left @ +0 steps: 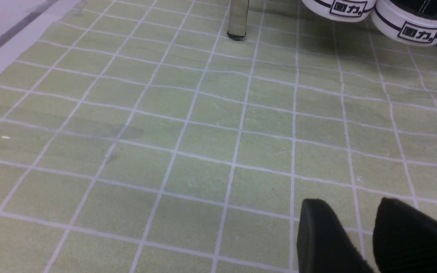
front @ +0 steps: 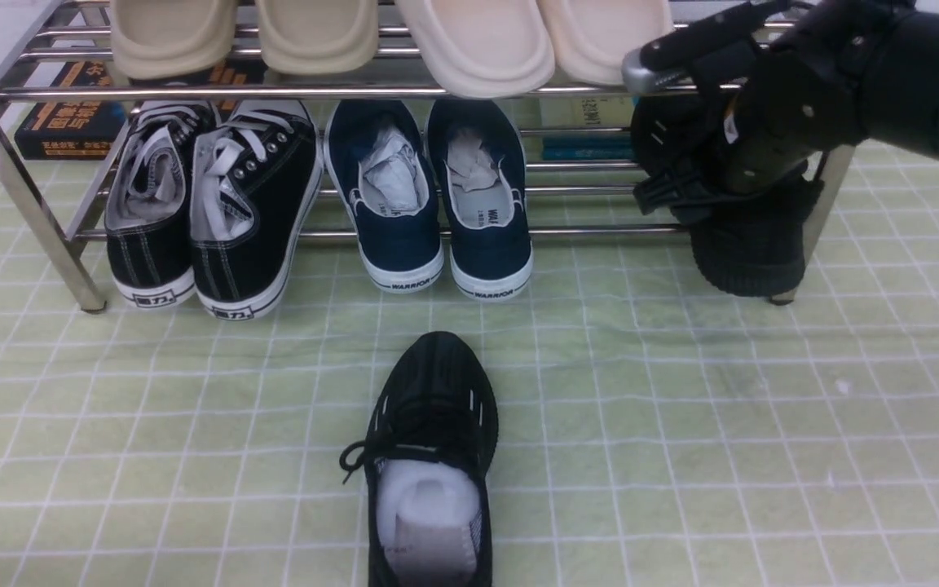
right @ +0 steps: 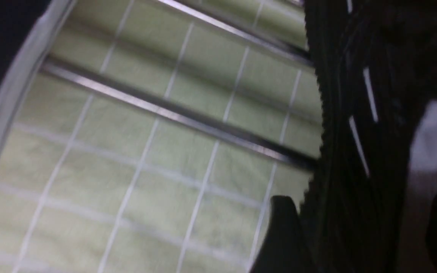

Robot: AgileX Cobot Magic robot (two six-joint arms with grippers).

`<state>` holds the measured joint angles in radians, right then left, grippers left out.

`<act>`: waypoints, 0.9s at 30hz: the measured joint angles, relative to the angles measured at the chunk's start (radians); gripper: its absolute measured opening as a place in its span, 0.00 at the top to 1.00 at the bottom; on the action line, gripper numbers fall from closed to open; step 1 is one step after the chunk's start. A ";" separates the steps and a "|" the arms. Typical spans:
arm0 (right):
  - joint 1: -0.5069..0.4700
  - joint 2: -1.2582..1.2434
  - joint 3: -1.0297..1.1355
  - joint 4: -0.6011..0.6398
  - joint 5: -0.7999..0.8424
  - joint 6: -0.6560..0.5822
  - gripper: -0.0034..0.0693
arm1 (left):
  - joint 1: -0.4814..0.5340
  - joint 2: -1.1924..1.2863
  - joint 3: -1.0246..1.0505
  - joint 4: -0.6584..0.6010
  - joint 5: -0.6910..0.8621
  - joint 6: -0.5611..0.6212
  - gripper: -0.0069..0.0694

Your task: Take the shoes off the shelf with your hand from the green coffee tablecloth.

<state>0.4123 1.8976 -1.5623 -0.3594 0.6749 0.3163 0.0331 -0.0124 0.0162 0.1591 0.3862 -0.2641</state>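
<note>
About half of the job was judged to be done. The first sneaker, black mesh with white paper stuffing, was seen lying on the green cloth in front of the rack, well apart from it. The second sneaker was found on the lower tier at the rack's right end, its heel hanging over the front bar. The hand was placed over and against this sneaker, with its two fingers astride the shoe's side, but whether it was gripped could not be told. The left claw was held open and empty over bare cloth. Lifting out the second sneaker and setting it down was judged to be left.
</note>
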 joint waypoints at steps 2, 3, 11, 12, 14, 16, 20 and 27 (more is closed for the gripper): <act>-0.010 0.021 0.000 -0.005 -0.024 0.000 0.30 | 0.000 0.000 0.000 0.000 0.000 0.000 0.59; -0.011 0.029 0.000 -0.007 -0.030 0.000 0.33 | 0.000 0.000 0.000 0.000 0.000 0.000 0.59; -0.012 0.026 0.000 -0.003 -0.026 0.000 0.89 | 0.000 0.000 0.000 0.000 0.000 0.000 0.59; -0.012 0.010 0.000 0.010 -0.007 0.002 0.94 | 0.000 0.000 0.000 0.000 0.000 0.000 0.59; -0.012 -0.004 0.000 0.029 0.014 0.003 0.95 | 0.000 0.000 0.000 0.000 0.000 0.000 0.59; -0.012 -0.053 0.000 0.080 0.080 0.003 0.95 | 0.000 0.000 0.000 0.000 0.000 0.000 0.59; -0.009 -0.155 0.000 0.203 0.244 -0.010 0.95 | 0.000 0.000 0.000 0.000 0.000 0.000 0.59; 0.086 -0.290 0.000 0.337 0.562 -0.065 0.95 | 0.000 0.000 0.000 0.000 0.000 0.000 0.59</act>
<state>0.4988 1.6073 -1.5623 -0.0223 1.2366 0.2517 0.0331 -0.0124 0.0162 0.1591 0.3862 -0.2641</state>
